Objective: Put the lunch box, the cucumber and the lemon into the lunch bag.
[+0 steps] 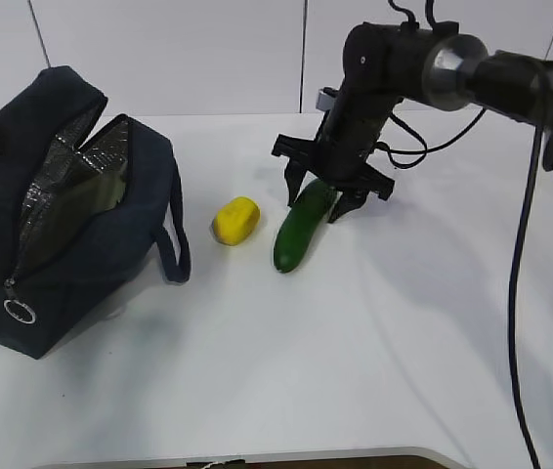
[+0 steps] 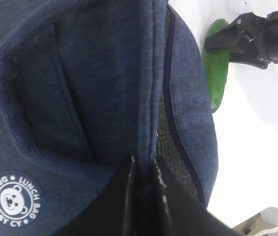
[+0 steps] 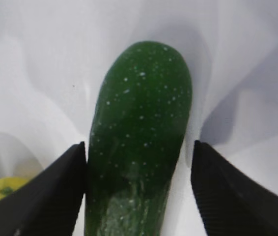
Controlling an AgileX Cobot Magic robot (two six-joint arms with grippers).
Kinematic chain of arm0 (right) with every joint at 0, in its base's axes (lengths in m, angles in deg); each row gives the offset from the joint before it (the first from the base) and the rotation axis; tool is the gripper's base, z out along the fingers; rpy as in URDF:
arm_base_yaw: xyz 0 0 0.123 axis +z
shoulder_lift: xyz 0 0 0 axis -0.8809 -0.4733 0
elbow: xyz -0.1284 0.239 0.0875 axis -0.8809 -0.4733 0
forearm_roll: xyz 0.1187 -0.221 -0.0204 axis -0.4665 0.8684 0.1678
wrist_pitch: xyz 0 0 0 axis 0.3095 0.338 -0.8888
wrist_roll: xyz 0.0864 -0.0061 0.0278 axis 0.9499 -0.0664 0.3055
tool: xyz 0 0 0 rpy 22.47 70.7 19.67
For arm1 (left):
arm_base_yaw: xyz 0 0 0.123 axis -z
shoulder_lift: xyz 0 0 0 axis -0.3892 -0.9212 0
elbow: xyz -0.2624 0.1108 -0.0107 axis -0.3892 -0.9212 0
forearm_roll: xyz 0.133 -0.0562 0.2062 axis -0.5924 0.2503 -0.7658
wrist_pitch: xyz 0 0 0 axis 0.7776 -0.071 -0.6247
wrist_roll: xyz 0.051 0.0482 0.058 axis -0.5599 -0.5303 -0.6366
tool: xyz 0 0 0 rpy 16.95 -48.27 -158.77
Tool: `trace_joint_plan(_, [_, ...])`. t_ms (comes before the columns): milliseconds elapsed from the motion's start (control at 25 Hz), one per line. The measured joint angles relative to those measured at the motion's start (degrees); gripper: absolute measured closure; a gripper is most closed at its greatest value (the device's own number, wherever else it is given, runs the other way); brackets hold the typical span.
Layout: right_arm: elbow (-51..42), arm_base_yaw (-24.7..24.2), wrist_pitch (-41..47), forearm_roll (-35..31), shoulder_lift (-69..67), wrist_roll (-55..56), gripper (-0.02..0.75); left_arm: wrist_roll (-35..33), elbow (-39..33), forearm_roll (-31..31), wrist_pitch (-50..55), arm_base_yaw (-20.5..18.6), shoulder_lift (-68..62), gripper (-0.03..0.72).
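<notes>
Large dark navy woven-cloth lunch bag point(image 1: 110, 244): matt, fine denim-like weave; ribbed cloth trim; crinkled silver foil lining point(image 1: 66, 191), reflective; shiny metal ring zipper pull point(image 1: 20, 312); round white printed bear badge point(image 2: 15, 200).
Long dark green cucumber point(image 1: 301, 227): smooth, glossy skin, pale speckles.
Small bright yellow blocky lemon point(image 1: 235, 221): smooth, faint sheen.
Black right gripper point(image 1: 320, 199): matt plastic-looking fingers point(image 3: 232, 196), finely textured.
White table point(image 1: 355, 371): smooth, matt.

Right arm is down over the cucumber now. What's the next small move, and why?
Probably shut the right gripper. The cucumber lies between its open fingers, one finger touching it and the other with a gap. The left gripper pinches the lunch bag edge, and the bag gapes open.
</notes>
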Motion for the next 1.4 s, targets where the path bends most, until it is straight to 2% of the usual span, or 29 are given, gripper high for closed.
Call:
trace_joint_plan(160, [0.0,0.0,0.0,0.0,0.0,0.0,0.330,0.0,0.0,0.0,0.0,0.0,0.0,0.673])
trace_joint_plan(240, [0.0,0.0,0.0,0.0,0.0,0.0,0.357,0.0,0.0,0.0,0.0,0.0,0.0,0.673])
trace_joint_plan(520, [4.6,0.0,4.8,-0.1,0.0,-6.3,0.370,0.0,0.0,0.0,0.0,0.0,0.0,0.673])
trace_joint_plan(800, [18.1,0.0,8.2,-2.7,0.0,-13.7,0.372,0.0,0.0,0.0,0.1,0.0,0.0,0.673])
trace_joint_plan(920, [23.5,0.0,8.7,-9.0,0.0,-17.5,0.372,-0.1,0.0,0.0,0.2,0.0,0.0,0.673])
trace_joint_plan(1160, [25.8,0.7,9.1,-28.4,0.0,-24.7,0.372,-0.1,0.0,0.0,0.2,0.0,0.0,0.673])
trace_joint_plan(1240, [25.8,1.7,9.1,-31.8,0.0,-26.2,0.372,-0.1,0.0,0.0,0.2,0.0,0.0,0.673])
trace_joint_plan(1400, [25.9,5.0,9.3,-33.3,0.0,-27.8,0.372,-0.2,0.0,0.0,0.2,0.0,0.0,0.673])
